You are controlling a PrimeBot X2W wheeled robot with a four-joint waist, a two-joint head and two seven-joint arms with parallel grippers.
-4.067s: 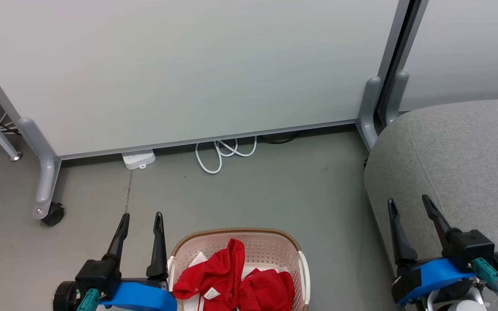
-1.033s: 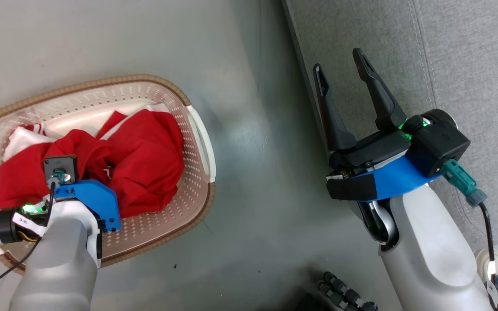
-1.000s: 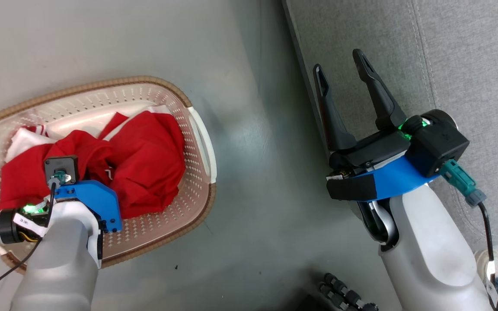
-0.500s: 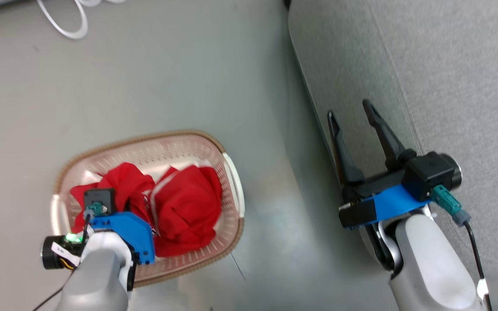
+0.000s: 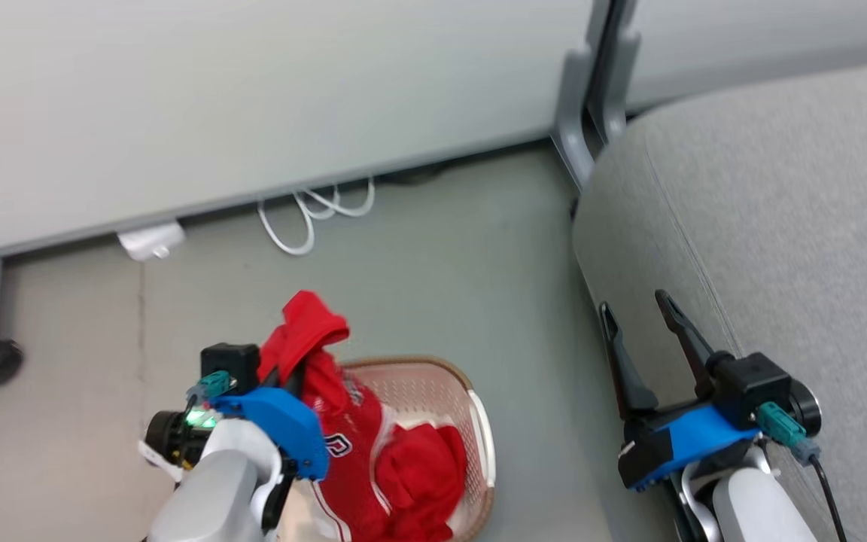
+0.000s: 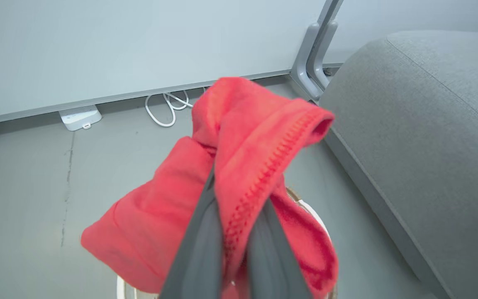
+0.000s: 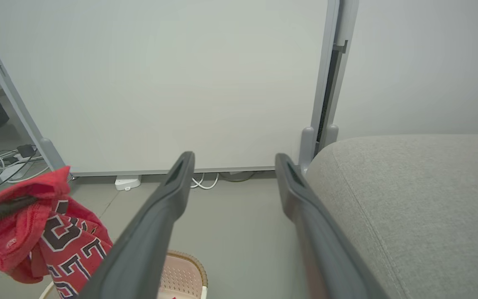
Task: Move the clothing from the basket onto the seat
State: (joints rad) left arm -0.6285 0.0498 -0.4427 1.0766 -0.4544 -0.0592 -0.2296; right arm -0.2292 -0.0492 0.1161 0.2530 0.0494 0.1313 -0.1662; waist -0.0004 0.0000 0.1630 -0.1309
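head view looks down; wrist views face partition (image 6: 139,41), share seat (image 7: 409,199)

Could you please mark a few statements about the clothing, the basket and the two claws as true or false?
1. The left claw is shut on the red jersey. True.
2. The right claw holds a garment. False: it is open and empty, over the edge of the seat.
3. A second red garment lies in the basket. True.
4. The basket stands on the seat. False: it stands on the floor beside the seat.
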